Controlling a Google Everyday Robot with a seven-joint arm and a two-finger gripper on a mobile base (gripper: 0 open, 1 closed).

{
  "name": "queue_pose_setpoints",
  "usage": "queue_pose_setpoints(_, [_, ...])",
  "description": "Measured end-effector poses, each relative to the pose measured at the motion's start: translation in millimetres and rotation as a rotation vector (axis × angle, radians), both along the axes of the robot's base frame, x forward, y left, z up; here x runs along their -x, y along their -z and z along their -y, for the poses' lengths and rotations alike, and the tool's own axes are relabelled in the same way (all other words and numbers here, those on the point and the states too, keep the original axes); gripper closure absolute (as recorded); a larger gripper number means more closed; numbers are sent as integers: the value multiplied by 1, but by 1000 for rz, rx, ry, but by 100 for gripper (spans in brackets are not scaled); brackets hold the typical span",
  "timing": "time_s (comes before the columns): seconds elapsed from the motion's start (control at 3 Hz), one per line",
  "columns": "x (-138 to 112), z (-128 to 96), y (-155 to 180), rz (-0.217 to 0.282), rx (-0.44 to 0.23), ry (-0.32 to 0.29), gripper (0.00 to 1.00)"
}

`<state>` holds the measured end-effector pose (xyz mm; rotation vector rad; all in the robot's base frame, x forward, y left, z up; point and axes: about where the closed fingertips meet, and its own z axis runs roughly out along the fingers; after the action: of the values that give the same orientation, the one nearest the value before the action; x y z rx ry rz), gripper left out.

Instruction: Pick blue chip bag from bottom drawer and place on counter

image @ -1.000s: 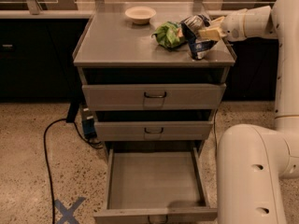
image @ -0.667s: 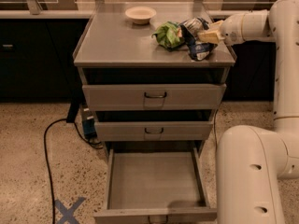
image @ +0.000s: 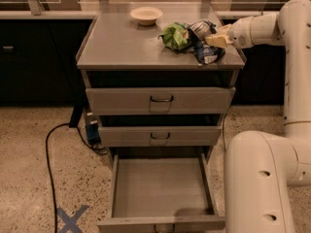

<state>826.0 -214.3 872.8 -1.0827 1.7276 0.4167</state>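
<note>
The blue chip bag (image: pixel 206 51) is at the right side of the counter (image: pixel 121 42), its lower end touching the top, right beside a green snack bag (image: pixel 175 36). My gripper (image: pixel 215 39) reaches in from the right, just above the counter's right edge, and is opening around the blue chip bag's upper part. The bottom drawer (image: pixel 160 186) is pulled fully open below, and its grey floor is bare.
A small cream bowl (image: pixel 146 15) stands at the back of the counter. The two upper drawers (image: pixel 160 100) are nearly closed. My white arm and base (image: pixel 257 178) fill the right side. A black cable (image: pixel 48 159) and a blue floor cross (image: pixel 70 219) lie at the left.
My gripper has started to open around the blue chip bag, which rests on the top, against the green bag.
</note>
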Motion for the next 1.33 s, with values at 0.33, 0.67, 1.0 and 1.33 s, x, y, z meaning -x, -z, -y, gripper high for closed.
queue_pose_setpoints(0.33, [0,0,0,0,0,0,58])
queue_pose_setpoints(0.67, [0,0,0,0,0,0,35])
queue_pose_setpoints(1.0, [0,0,0,0,0,0,11])
queue_pose_setpoints(1.33, [0,0,0,0,0,0,0])
